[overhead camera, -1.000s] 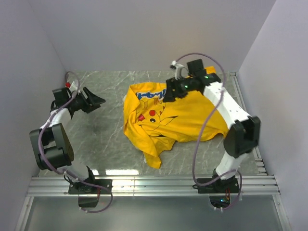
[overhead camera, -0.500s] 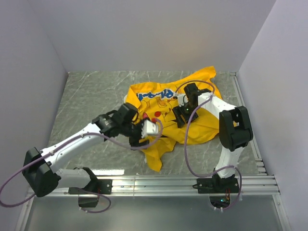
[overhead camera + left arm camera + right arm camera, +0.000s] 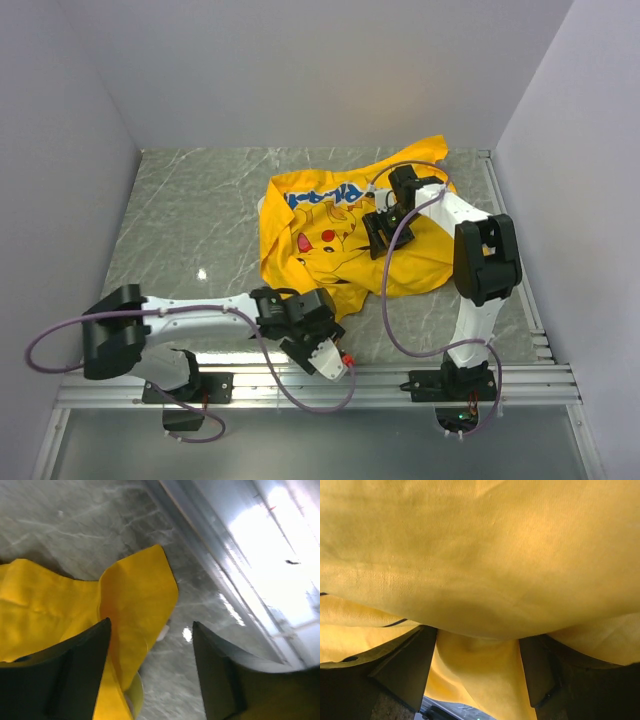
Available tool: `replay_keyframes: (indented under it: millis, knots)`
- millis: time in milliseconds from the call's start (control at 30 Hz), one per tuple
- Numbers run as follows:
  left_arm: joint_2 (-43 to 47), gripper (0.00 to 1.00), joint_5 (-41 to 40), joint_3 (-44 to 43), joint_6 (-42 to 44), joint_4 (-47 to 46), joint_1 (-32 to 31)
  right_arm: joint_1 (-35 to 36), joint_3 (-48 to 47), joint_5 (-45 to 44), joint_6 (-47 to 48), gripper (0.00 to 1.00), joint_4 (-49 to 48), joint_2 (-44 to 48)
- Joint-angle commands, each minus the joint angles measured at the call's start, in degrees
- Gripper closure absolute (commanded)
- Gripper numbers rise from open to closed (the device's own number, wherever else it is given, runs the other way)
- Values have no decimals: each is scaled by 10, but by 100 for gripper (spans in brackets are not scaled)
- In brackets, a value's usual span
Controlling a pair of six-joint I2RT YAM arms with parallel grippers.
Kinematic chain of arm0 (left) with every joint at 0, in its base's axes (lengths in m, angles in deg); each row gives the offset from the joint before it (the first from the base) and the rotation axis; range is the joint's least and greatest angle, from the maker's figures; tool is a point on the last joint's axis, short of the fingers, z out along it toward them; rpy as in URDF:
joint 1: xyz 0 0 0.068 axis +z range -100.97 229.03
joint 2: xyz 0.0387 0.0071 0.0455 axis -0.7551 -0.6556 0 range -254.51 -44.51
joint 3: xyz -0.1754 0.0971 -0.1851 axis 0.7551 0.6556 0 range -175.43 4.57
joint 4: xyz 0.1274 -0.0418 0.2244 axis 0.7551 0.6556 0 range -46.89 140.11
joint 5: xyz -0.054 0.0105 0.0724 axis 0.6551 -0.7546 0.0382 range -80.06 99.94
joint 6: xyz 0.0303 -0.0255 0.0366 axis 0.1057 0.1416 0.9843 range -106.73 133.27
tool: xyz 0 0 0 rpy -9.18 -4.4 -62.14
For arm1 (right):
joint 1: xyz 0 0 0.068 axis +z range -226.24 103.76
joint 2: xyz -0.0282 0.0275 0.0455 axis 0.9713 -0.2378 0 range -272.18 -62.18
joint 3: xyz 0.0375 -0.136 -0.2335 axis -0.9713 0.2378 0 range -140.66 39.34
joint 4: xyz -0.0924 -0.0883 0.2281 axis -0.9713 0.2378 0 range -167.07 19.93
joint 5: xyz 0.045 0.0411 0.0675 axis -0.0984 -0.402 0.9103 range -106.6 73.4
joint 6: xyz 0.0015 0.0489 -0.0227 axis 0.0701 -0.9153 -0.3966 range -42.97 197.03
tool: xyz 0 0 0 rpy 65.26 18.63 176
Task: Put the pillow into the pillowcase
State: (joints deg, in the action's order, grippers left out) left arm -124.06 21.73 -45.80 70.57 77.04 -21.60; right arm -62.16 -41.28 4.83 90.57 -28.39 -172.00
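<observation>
The bright yellow pillowcase (image 3: 330, 240) lies rumpled in the middle of the table, Pikachu print up. The pillow does not show plainly. A pale rounded edge (image 3: 131, 696) peeks from under the fabric, and I cannot tell what it is. My left gripper (image 3: 322, 322) sits low at the case's near corner. In the left wrist view it is open (image 3: 151, 625), with that yellow corner (image 3: 135, 595) lying against its left finger. My right gripper (image 3: 378, 228) rests on the case's right half. It is open (image 3: 477, 645), with yellow cloth (image 3: 480, 555) draped over it and bunched between the fingers.
The marble tabletop (image 3: 190, 220) is walled on the left, back and right. A metal rail (image 3: 320, 378) runs along the near edge, and shows close beside the left gripper (image 3: 215, 565). Purple cables loop off both arms.
The left arm has swung from the left side of the table across to the case's near corner. The right gripper has come down from the far edge onto the case.
</observation>
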Motion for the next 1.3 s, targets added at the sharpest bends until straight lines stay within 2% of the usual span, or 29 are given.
replay_keyframes:
  millis: [0,67,100,133,167,200,267,467,533,600,633,700,733,867,967,1033,1067,1133,1167,1200,1233,1267]
  knots:
    - [-41,31,-84,23,42,-84,-9,-9,-13,-31,12,27,-16,-24]
    - [-54,40,-99,32,47,-89,-9,-10,-11,-36,18,27,-22,-29]
    - [-58,60,-105,39,48,-83,-9,-12,-10,-44,20,27,-25,-33]
    - [-52,74,-116,44,49,-75,-8,-13,-9,-47,23,27,-32,-35]
    - [-40,83,-116,51,46,-62,-6,-15,-10,-50,27,27,-32,-36]
    - [-23,91,-115,71,45,-39,-3,-20,-11,-52,29,27,-34,-42]
    - [46,100,-110,95,39,-5,2,-24,-12,-53,33,27,-37,-44]
    - [277,100,-102,171,34,196,15,-33,-11,-54,43,27,-46,-44]
    - [346,100,-116,191,19,246,19,-33,-8,-54,47,27,-47,-45]
    - [380,100,-116,193,33,247,53,-35,-4,-56,51,27,-47,-45]
    - [380,100,-116,190,67,266,100,-36,-3,-59,53,27,-49,-44]
    - [361,100,-116,176,88,283,145,-38,-3,-61,56,26,-50,-43]
    - [356,100,-116,170,111,292,194,-38,-4,-63,57,26,-48,-43]
    - [367,100,-116,149,189,348,311,-39,-6,-71,62,25,-52,-31]
    - [354,100,-155,184,165,345,356,-39,-9,-69,65,25,-45,-15]
    - [315,100,-168,191,111,309,386,-39,-4,-47,68,24,-34,8]
    - [301,89,-165,182,94,295,401,-39,1,-32,72,24,-28,42]
    - [247,75,-155,161,37,245,448,-39,8,11,89,20,-8,85]
    - [229,61,-145,121,19,230,471,-40,13,19,96,19,-3,129]
    - [189,57,-123,94,5,227,497,-39,17,26,101,18,3,151]
    - [170,51,-102,65,-24,223,553,-39,21,23,111,18,9,173]
    - [151,43,-58,9,-44,219,581,-39,31,17,116,17,11,211]
